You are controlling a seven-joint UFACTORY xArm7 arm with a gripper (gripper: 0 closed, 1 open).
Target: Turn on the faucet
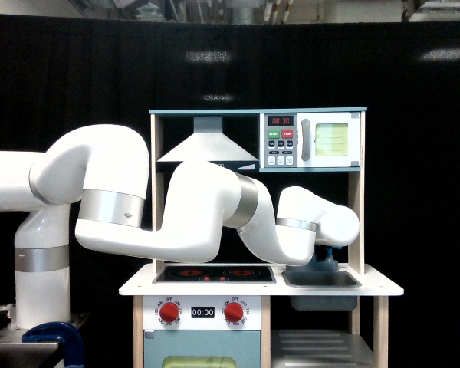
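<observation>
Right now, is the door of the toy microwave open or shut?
Shut. The microwave door lies flush with the front panel, its grey handle beside the buttons.

Gloss against matt timber

My glossy white plastic arm (192, 222) wears brushed-metal bands; the pale wooden toy kitchen frame (357, 199) looks smooth, matt.

Black curtain (414, 192) fills the backdrop — ceiling ducts (215, 9) above, blue clamp (57, 337) low at the exterior view's left.

Hidden behind the wrist, cut off at the edges

Covering nearly all of the faucet (327, 257), showing only a blue and grey sliver under the forearm; concealing the gripper entirely, jaws unreadable; running off the exterior view's left edge at the arm (0, 180); cropping the toy kitchen (383, 290) below.
</observation>
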